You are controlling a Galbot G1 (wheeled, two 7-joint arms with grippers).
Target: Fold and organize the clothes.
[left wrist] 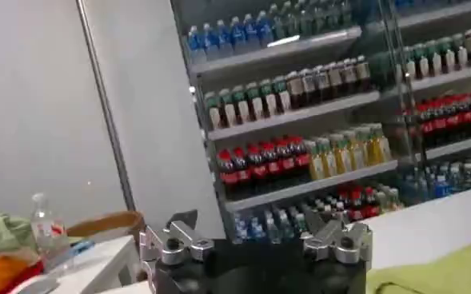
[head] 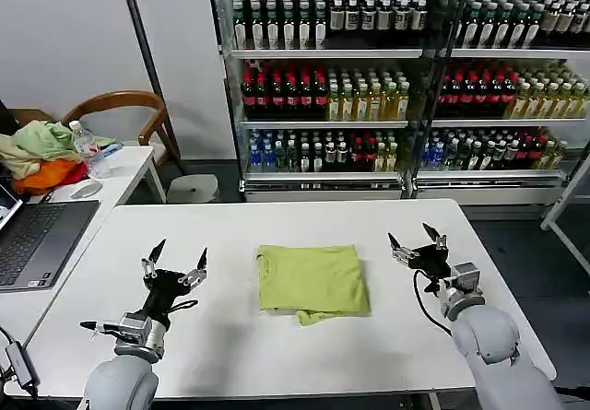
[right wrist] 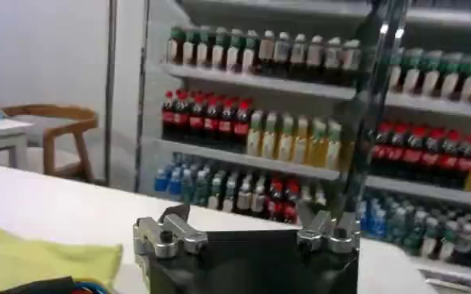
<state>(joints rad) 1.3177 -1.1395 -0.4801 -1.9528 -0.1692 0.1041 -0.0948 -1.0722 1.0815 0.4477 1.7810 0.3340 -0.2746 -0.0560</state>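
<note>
The lime yellow-green T-shirt (head: 312, 282) lies folded into a rough square in the middle of the white table (head: 277, 345), with a small flap sticking out at its front edge. My left gripper (head: 182, 255) hovers open to the left of it, fingers pointing up and away, holding nothing. My right gripper (head: 412, 238) is open on the other side of the shirt, also holding nothing. A corner of the shirt (left wrist: 443, 276) shows in the left wrist view, and its edge (right wrist: 43, 257) in the right wrist view.
A laptop (head: 37, 240) sits on the side table at left, with a heap of pale green and orange garments (head: 41, 157), a water bottle (head: 86, 148) and a wooden chair (head: 120, 106) behind. Drink coolers (head: 396, 78) line the back.
</note>
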